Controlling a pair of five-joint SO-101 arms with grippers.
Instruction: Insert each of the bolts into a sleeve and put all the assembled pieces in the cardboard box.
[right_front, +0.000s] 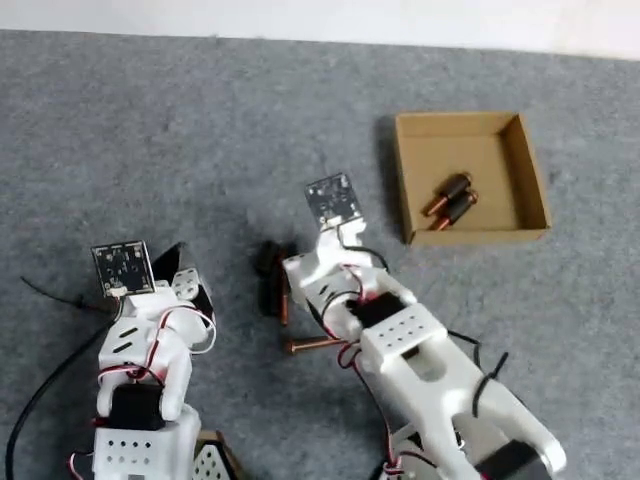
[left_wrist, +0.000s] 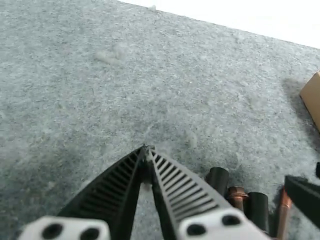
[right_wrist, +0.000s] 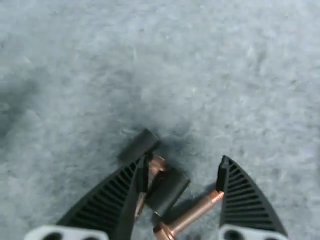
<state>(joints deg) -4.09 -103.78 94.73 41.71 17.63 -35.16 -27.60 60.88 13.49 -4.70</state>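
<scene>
The cardboard box (right_front: 415, 180) stands at the back right with two assembled pieces (right_front: 450, 200) inside. On the grey mat lie two black sleeves (right_wrist: 139, 145) (right_wrist: 167, 189) and two copper bolts (right_wrist: 192, 212) (right_wrist: 152, 170), close together. My right gripper (right_wrist: 184, 162) stands open just over them, with one sleeve and a bolt shaft between its fingers. In the high view the right gripper (right_front: 272, 285) is at the table's middle, a bolt (right_front: 315, 343) beside it. My left gripper (left_wrist: 146, 150) is shut on nothing over bare mat, left of the sleeves (left_wrist: 217, 180).
Grey felt mat (right_front: 200, 130) covers the whole table, with open room at the back left. The box corner (left_wrist: 312, 95) shows at the left wrist view's edge. A black cable (right_front: 40, 390) trails beside the left arm.
</scene>
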